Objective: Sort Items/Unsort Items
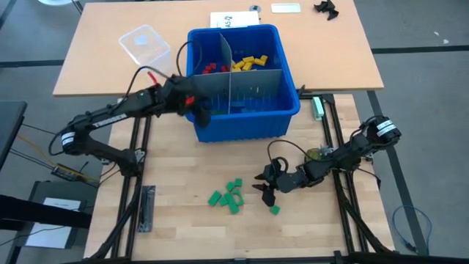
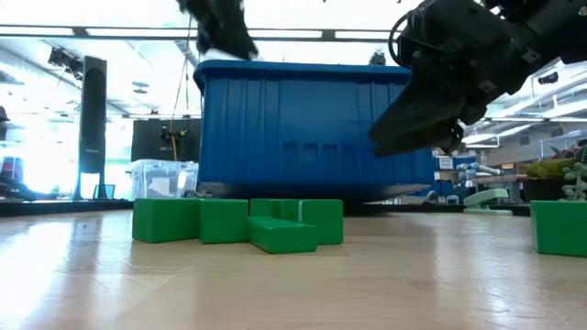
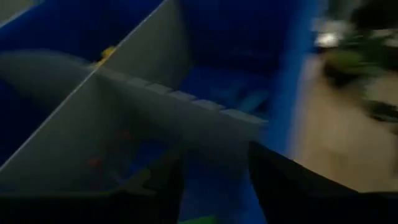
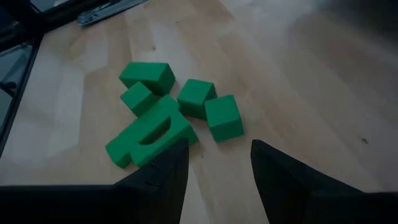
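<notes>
Several green blocks [image 1: 229, 196] [image 4: 168, 118] lie bunched on the wooden table in front of the blue bin [image 1: 242, 133], and one more [image 1: 275, 210] lies apart to their right. My right gripper [image 1: 264, 189] [image 4: 217, 180] hovers open just right of the bunch, clear of the table [image 2: 422, 119]. My left gripper [image 1: 199, 110] [image 3: 214, 155] is open above the bin's near left compartment, next to the grey dividers [image 3: 155, 124]. A green sliver [image 3: 199, 219] shows between its fingers at the picture's edge; whether it touches them I cannot tell. Red blocks [image 1: 212, 67] and yellow blocks [image 1: 249, 61] lie in the far compartments.
A clear plastic box stands left of the bin on the light tabletop, with papers [image 1: 234, 20] behind the bin. A metal bar [image 1: 146, 209] lies near the table's left edge. Bare wood stretches along the near edge.
</notes>
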Motion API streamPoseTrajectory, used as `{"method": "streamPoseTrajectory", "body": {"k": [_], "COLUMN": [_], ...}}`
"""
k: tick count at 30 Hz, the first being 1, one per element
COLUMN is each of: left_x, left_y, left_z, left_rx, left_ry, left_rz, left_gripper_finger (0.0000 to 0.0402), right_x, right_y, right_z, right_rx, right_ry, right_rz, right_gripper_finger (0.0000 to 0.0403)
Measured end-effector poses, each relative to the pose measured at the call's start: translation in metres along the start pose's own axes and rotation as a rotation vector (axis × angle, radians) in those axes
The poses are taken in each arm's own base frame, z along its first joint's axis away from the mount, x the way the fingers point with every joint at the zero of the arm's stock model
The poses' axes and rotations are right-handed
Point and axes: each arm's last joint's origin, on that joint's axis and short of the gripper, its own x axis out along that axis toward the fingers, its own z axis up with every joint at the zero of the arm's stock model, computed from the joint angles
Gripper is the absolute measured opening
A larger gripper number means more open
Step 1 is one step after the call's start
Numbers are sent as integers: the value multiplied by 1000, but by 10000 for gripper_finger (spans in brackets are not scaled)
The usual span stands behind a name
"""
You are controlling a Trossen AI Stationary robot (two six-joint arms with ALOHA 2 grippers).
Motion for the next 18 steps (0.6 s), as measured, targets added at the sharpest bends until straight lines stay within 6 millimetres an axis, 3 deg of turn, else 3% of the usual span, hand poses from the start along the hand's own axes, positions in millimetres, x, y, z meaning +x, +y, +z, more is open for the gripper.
{"method": "streamPoseTrajectory", "body": {"k": [10,18], "left_x": [-30,-33], "left_y": [-84,-134], "left_z": [-19,-67], "left_rx": [205,279], "left_ry": [44,149], "left_rz": [-233,-368], "left_gripper_finger": [181,181], "right_x": [-1,-3], "right_y": [2,6], "right_z": [-2,-5], "right_rx": [8,6], "right_ry": [18,26], "right_rz": [13,33], "right_gripper_finger": [174,174]}}
